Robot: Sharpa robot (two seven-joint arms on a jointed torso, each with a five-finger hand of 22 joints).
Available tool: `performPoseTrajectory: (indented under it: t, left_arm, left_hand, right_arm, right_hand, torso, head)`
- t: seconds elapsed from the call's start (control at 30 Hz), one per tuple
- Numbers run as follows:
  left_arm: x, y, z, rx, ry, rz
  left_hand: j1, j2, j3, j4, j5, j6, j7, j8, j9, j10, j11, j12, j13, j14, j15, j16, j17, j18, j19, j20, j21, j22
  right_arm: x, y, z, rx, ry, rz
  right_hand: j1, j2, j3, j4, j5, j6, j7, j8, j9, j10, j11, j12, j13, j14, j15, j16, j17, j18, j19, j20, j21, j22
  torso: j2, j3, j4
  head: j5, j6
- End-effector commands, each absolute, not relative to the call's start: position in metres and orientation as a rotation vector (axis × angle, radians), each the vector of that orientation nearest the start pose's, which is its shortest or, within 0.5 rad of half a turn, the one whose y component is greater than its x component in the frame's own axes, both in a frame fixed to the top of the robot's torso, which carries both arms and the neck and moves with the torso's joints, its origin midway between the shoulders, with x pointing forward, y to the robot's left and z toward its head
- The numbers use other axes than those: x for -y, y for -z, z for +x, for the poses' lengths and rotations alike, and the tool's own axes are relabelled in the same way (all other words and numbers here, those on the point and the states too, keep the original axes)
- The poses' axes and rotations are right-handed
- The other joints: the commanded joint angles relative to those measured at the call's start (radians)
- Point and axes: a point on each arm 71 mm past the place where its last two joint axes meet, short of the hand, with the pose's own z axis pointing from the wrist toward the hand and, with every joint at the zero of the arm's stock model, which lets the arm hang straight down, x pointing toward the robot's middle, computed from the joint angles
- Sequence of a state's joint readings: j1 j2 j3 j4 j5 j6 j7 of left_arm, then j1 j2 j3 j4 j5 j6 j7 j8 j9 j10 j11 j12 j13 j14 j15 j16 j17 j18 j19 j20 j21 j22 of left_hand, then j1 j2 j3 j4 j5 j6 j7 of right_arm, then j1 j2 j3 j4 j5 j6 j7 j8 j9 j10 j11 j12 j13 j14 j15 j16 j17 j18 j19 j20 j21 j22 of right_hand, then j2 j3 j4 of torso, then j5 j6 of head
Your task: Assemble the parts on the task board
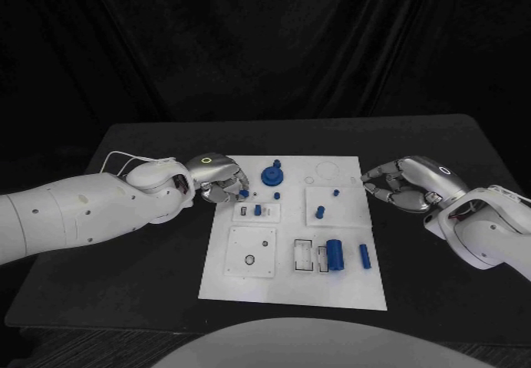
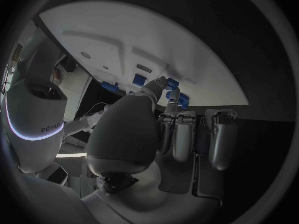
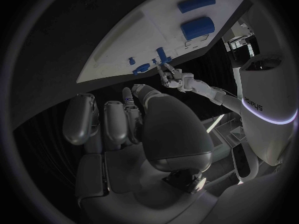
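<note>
The white task board (image 1: 332,284) lies in the middle of the black table. My left hand (image 1: 219,178) is at the board's far left edge, and its thumb and a finger pinch a small blue part (image 1: 243,194), also seen at the fingertips (image 2: 172,83). My right hand (image 1: 404,184) hovers just off the board's right edge, fingers curled in with nothing in them. A round blue part with a knob (image 1: 272,178) stands near the far edge. Small blue pegs (image 1: 318,212) stand mid-board. A thick blue cylinder (image 1: 334,254) and a thinner one (image 1: 365,257) lie nearer me.
A raised white plate (image 1: 251,251) with small holes sits on the board's near left. A slotted holder (image 1: 303,255) lies beside the thick cylinder. Bare black table (image 1: 443,299) spreads on both sides of the board, and a dark curtain hangs behind.
</note>
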State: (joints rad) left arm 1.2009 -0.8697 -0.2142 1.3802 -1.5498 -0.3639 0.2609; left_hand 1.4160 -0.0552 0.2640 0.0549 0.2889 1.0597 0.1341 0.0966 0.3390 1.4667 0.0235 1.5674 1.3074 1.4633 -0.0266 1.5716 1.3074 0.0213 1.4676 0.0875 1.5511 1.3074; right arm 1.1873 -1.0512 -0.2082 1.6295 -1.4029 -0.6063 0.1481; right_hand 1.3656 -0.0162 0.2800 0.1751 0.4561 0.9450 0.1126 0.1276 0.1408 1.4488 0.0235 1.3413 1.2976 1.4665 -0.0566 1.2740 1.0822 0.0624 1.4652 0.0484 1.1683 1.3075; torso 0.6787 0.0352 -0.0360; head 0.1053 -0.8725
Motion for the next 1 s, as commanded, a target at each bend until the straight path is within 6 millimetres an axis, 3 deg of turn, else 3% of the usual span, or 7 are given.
performPoseTrajectory:
  t: [0.03,0.33,0.43,0.5,0.7,0.83,1.0]
  left_arm:
    - [-0.24,0.227,0.47,-1.569,0.976,0.222]
    - [-0.241,0.21,0.468,-1.51,1.255,-0.143]
    - [-0.239,0.207,0.466,-1.494,1.333,-0.23]
    - [-0.237,0.205,0.464,-1.482,1.389,-0.288]
    - [-0.23,0.202,0.459,-1.469,1.496,-0.392]
    - [-0.219,0.2,0.455,-1.465,1.583,-0.465]
    - [-0.207,0.198,0.448,-1.462,1.676,-0.52]
  left_hand:
    - [-0.014,-0.014,-0.002,0.007,0.019,0.046,-0.045,-0.008,-0.004,0.104,-0.005,0.003,0.263,0.108,-0.007,-0.001,0.263,-0.017,0.092,-0.009,0.004,0.258]
    - [-0.024,-0.01,-0.003,0.016,0.05,0.039,-0.04,-0.021,-0.014,0.104,-0.006,0.003,0.263,0.108,-0.008,-0.001,0.263,-0.016,0.09,-0.01,0.001,0.257]
    - [-0.025,-0.006,-0.003,0.019,0.051,0.035,-0.039,-0.024,-0.017,0.104,-0.006,0.003,0.263,0.108,-0.008,-0.001,0.263,-0.016,0.09,-0.01,0.001,0.256]
    - [-0.026,-0.003,-0.003,0.02,0.05,0.033,-0.038,-0.026,-0.018,0.104,-0.006,0.003,0.263,0.108,-0.008,-0.001,0.263,-0.016,0.089,-0.01,0.0,0.256]
    - [-0.026,0.005,-0.004,0.024,0.049,0.035,-0.039,-0.025,-0.02,0.099,-0.006,-0.003,0.258,0.108,-0.007,-0.001,0.263,-0.016,0.091,-0.01,0.002,0.257]
    - [-0.026,0.008,-0.005,0.025,0.048,0.037,-0.039,-0.025,-0.021,0.1,-0.007,-0.002,0.259,0.108,-0.007,-0.001,0.263,-0.017,0.092,-0.01,0.004,0.258]
    - [-0.026,0.011,-0.005,0.025,0.048,0.037,-0.039,-0.024,-0.021,0.1,-0.007,-0.001,0.26,0.108,-0.007,-0.001,0.263,-0.017,0.092,-0.01,0.004,0.257]
  right_arm:
    - [0.263,0.209,0.426,-1.475,-0.784,-0.112]
    - [0.252,0.187,0.429,-1.449,-0.909,0.006]
    - [0.246,0.181,0.43,-1.467,-0.981,0.066]
    - [0.241,0.18,0.43,-1.499,-1.052,0.128]
    - [0.228,0.185,0.43,-1.642,-1.273,0.36]
    - [0.215,0.193,0.427,-1.785,-1.493,0.582]
    - [0.199,0.199,0.423,-1.897,-1.732,0.856]
  right_hand:
    - [-0.009,-0.002,-0.004,-0.002,-0.007,0.006,0.002,0.001,0.0,-0.005,0.001,-0.006,-0.03,0.023,0.005,-0.005,0.001,0.018,0.01,0.005,-0.001,0.151]
    - [-0.017,-0.001,-0.006,0.002,-0.024,0.011,0.002,0.002,0.0,-0.003,0.001,-0.005,-0.028,0.025,0.006,-0.004,0.003,0.018,0.011,0.006,-0.002,0.151]
    - [-0.023,0.0,-0.009,0.003,-0.049,0.01,0.002,0.0,-0.001,-0.002,0.001,-0.005,-0.028,0.025,0.006,-0.004,0.003,0.018,0.012,0.006,-0.003,0.151]
    - [-0.029,0.002,-0.015,0.005,-0.1,0.008,0.003,-0.002,-0.002,-0.001,0.002,-0.005,-0.028,0.025,0.006,-0.004,0.002,0.017,0.012,0.007,-0.003,0.152]
    - [-0.038,0.01,-0.024,0.01,-0.142,-0.019,0.01,-0.018,-0.009,-0.002,0.008,-0.009,-0.031,0.026,0.01,-0.003,0.004,0.016,0.014,0.009,-0.001,0.153]
    - [-0.055,0.016,-0.044,0.022,-0.144,-0.054,0.012,-0.036,-0.019,0.001,0.009,-0.004,-0.027,0.032,0.012,0.016,0.03,0.012,0.02,0.012,0.022,0.16]
    - [-0.084,0.034,-0.076,0.04,-0.185,-0.103,0.004,-0.055,-0.032,0.015,-0.017,0.016,-0.003,0.038,-0.006,0.036,0.056,0.011,0.019,0.0,0.037,0.165]
  torso:
    - [0.001,-0.0011,-0.0009]
    - [0.0,-0.0021,-0.0005]
    - [-0.001,-0.0015,0.0004]
    - [-0.001,-0.0005,0.0009]
    - [0.002,-0.0022,0.0026]
    - [-0.001,-0.0042,0.006]
    - [-0.001,-0.0048,0.0058]
  head:
    - [0.005,0.0]
    - [0.01,0.016]
    - [0.011,0.024]
    - [0.01,0.024]
    - [0.003,0.042]
    - [-0.009,0.059]
    - [-0.023,0.089]
